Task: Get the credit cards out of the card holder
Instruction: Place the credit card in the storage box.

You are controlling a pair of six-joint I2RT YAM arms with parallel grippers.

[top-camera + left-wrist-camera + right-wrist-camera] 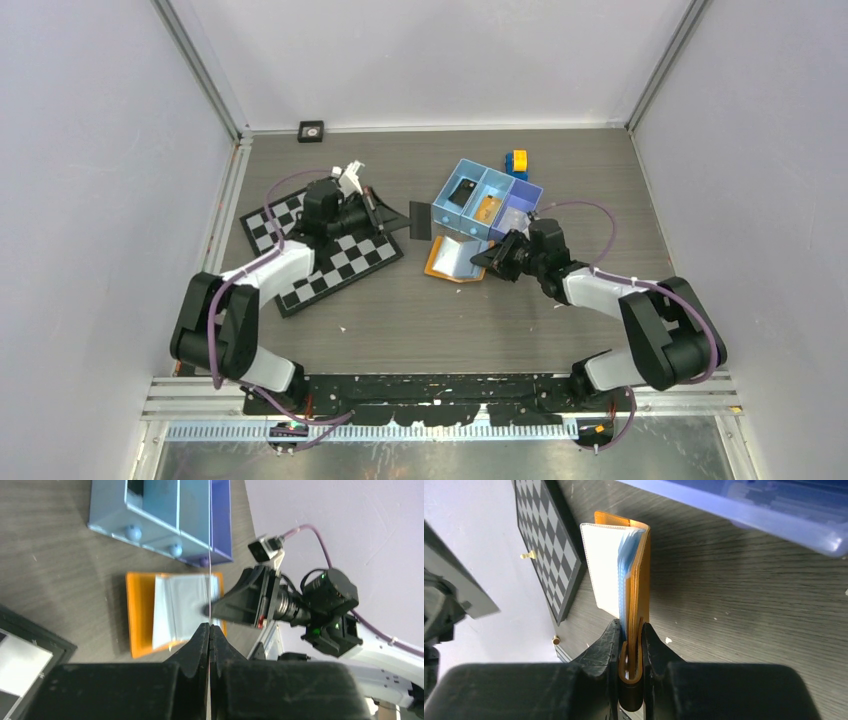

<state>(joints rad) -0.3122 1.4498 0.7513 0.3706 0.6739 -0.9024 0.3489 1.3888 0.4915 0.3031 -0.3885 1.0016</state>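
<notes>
The orange card holder [452, 258] lies open in the middle of the table, its greyish clear sleeves [175, 607] fanned upward. My right gripper [487, 258] is shut on the holder's right edge, and the right wrist view shows the orange cover and tab [641, 580] pinched between the jaws [629, 630]. My left gripper [400, 217] is shut on a dark credit card [419, 221], held in the air just left of the holder. The left wrist view shows that card edge-on as a thin line [209, 555] running out from the closed fingertips [209, 627].
A blue three-compartment tray [437, 212] stands just behind the holder, with small items inside. A yellow-and-blue block [517, 162] sits behind the tray. A black-and-white chessboard [330, 260] lies under the left arm.
</notes>
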